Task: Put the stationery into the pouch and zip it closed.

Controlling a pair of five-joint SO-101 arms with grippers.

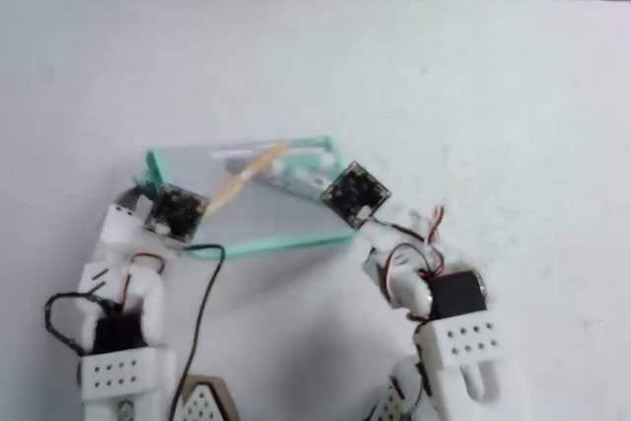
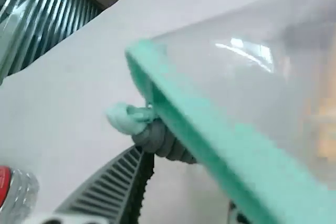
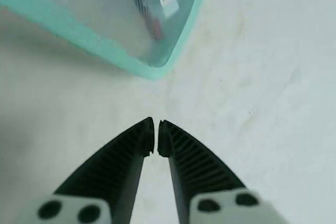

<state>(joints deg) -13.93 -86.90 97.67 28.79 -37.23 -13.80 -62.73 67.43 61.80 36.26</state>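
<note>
Pouch: the clear, mint-edged pouch (image 1: pixel 258 214) lies flat on the table (image 1: pixel 454 96), with a pencil (image 1: pixel 242 179) and a pen (image 3: pixel 142 3) inside.
Left gripper (image 1: pixel 146 194): at the zipper pull (image 2: pixel 128 119); I cannot tell whether it grips.
Right gripper (image 3: pixel 156 136): jaws clenched on nothing, just off the pouch's corner.
Zipping: pinch the pull squarely, draw it along the edge, and pin the far corner.

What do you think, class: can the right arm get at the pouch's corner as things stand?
Probably yes. The right arm's shut fingers point at the pouch corner, with bare table between; they must open first.
</note>
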